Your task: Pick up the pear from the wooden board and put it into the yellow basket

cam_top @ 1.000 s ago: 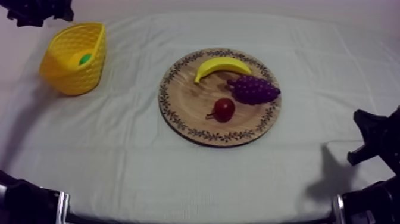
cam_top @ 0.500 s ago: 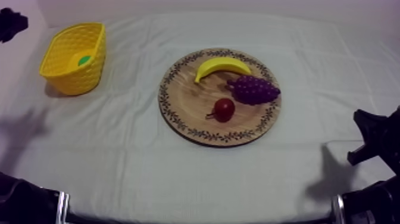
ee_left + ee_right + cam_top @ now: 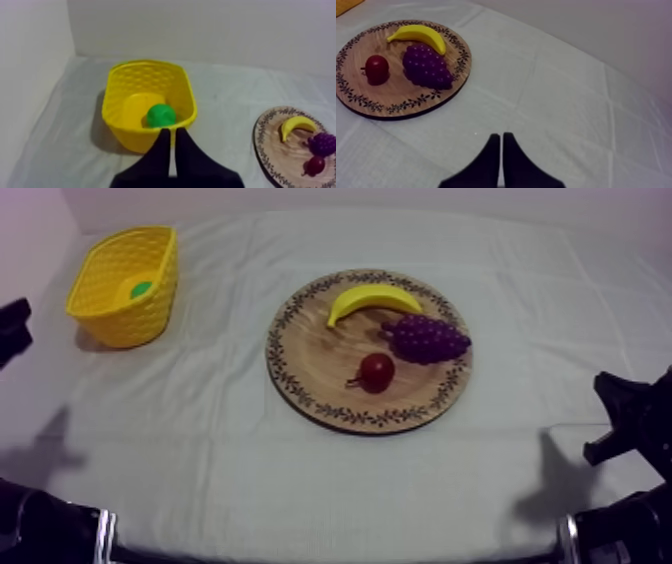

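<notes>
Left gripper (image 3: 171, 131) sits closed and empty by the basket (image 3: 131, 134) — the pear (image 3: 160, 115), I think, lies green inside — so retreat high, clear of its rim; right gripper (image 3: 501, 135) closed too

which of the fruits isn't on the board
The green pear: it lies inside the yellow basket, while the banana, grapes and small red fruit sit on the wooden board.
</notes>
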`<action>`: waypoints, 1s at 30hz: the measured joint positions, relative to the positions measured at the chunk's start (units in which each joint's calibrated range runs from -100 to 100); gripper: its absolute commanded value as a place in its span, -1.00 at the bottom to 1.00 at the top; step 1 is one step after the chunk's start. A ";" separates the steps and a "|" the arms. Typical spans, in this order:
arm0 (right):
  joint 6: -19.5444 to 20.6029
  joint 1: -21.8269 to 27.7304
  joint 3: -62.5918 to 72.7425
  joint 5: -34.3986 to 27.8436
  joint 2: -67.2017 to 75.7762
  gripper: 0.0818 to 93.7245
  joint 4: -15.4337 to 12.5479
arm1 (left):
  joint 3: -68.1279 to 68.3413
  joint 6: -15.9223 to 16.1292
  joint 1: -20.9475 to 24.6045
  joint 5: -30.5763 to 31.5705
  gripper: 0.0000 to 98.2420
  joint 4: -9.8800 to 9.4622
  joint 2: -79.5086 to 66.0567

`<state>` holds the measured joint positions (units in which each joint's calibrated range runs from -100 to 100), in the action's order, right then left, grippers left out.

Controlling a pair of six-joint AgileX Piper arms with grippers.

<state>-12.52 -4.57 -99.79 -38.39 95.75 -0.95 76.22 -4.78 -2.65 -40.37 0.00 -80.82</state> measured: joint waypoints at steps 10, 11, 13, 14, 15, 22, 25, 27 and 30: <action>0.00 0.00 0.00 0.00 0.00 -0.99 0.00 | 20.95 0.69 -0.92 9.04 -1.00 -0.90 -14.41; 0.00 0.00 0.00 0.00 0.00 -0.99 0.00 | 21.84 0.90 -1.00 9.28 -1.00 -1.20 -15.37; 0.00 0.00 0.00 0.00 0.00 -0.99 0.00 | 23.20 1.61 -1.31 9.44 -1.00 -1.61 -17.03; 0.00 0.00 0.00 0.00 0.00 -0.99 0.00 | 23.44 1.79 -1.60 9.44 -1.00 -1.61 -17.77; 0.00 0.00 0.00 0.00 0.00 -0.99 0.00 | 23.44 1.83 -1.88 9.36 -1.00 -1.75 -18.31; 0.00 0.00 0.00 0.00 0.00 -0.99 0.00 | 23.64 -3.06 -2.48 9.33 -1.00 -1.87 -19.18; 0.00 0.00 0.00 0.00 0.00 -0.99 0.00 | 23.64 -5.97 -2.48 9.33 -1.00 -1.87 -19.18; 0.00 0.00 0.00 0.00 0.00 -0.99 0.00 | 23.64 -7.19 -2.52 9.33 -1.00 -1.87 -19.18; 0.00 0.00 0.00 0.00 0.00 -0.99 0.00 | 23.64 -7.61 -2.52 9.33 -1.00 -1.87 -19.18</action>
<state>-12.52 -4.57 -99.79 -38.39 95.75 -0.95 99.86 -12.39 -5.17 -31.03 -1.87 -100.00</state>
